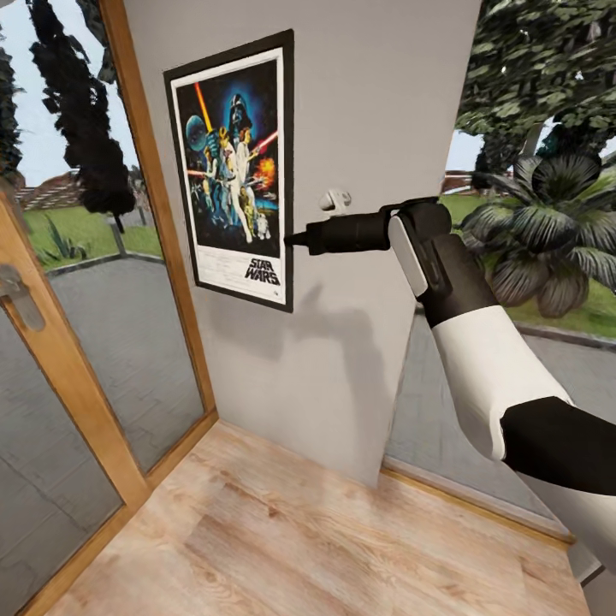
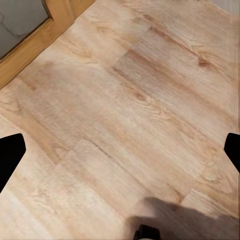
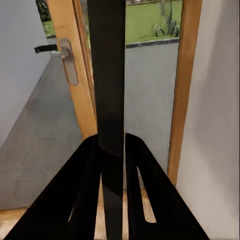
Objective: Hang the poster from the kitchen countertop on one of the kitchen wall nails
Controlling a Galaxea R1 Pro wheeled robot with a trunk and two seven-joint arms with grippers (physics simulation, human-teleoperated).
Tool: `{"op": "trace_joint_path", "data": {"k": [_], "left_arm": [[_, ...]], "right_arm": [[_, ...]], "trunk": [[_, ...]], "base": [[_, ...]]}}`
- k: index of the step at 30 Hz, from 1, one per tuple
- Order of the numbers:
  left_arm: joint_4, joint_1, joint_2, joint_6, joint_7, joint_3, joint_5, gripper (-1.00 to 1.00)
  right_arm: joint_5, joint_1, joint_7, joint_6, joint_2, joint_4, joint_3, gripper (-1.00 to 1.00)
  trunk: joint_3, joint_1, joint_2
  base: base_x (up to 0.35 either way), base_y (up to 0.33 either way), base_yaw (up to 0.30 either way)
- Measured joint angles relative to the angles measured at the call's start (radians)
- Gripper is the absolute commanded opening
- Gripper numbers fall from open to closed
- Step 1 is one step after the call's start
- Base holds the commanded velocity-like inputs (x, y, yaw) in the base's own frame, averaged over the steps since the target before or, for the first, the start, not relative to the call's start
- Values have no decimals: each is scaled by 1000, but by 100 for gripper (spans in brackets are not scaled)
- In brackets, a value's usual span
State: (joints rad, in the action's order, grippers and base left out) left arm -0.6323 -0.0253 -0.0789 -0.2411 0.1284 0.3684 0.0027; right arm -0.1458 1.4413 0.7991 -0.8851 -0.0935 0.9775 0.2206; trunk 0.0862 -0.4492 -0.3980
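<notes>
The Star Wars poster (image 1: 231, 167) stands upright in front of the pale grey wall (image 1: 376, 111), black frame outermost. My right gripper (image 1: 293, 239) reaches in from the right and is shut on the frame's right edge, low down. In the right wrist view the black frame edge (image 3: 110, 75) runs straight between the two fingers (image 3: 80, 200) of that gripper (image 3: 112, 150). My left gripper (image 2: 120, 152) hangs open over the wood floor (image 2: 125, 100), nothing between its fingertips. Any wall nail is hidden, and the kitchen countertop is out of view.
A glazed door with a wooden frame (image 1: 154, 214) and a metal handle (image 1: 19, 295) stands left of the wall. A tall window (image 1: 530, 257) with plants outside lies to the right. A small white fitting (image 1: 335, 201) shows just above my right forearm.
</notes>
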Motion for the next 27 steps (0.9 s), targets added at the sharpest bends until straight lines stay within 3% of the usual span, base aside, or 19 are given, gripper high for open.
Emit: {"op": "trace_joint_path", "data": {"k": [1, 5, 19, 27], "left_arm": [[0, 0, 0, 0, 0, 0, 0, 100], [0, 0, 0, 0, 0, 0, 0, 100], [-2, 0, 0, 0, 0, 0, -1, 100], [-2, 0, -6, 0, 0, 0, -1, 100]], "right_arm": [[22, 0, 2, 1, 0, 2, 0, -100], [35, 1, 3, 1, 0, 4, 0, -100], [41, 3, 1, 1, -2, 7, 7, -100], [40, 40, 2, 0, -7, 5, 8, -100]], "trunk": [[0, 0, 0], [0, 0, 0], [0, 0, 0], [0, 0, 0]], "base": [[45, -32, 0], [27, -17, 0], [103, -48, 0], [119, -1, 0]]}}
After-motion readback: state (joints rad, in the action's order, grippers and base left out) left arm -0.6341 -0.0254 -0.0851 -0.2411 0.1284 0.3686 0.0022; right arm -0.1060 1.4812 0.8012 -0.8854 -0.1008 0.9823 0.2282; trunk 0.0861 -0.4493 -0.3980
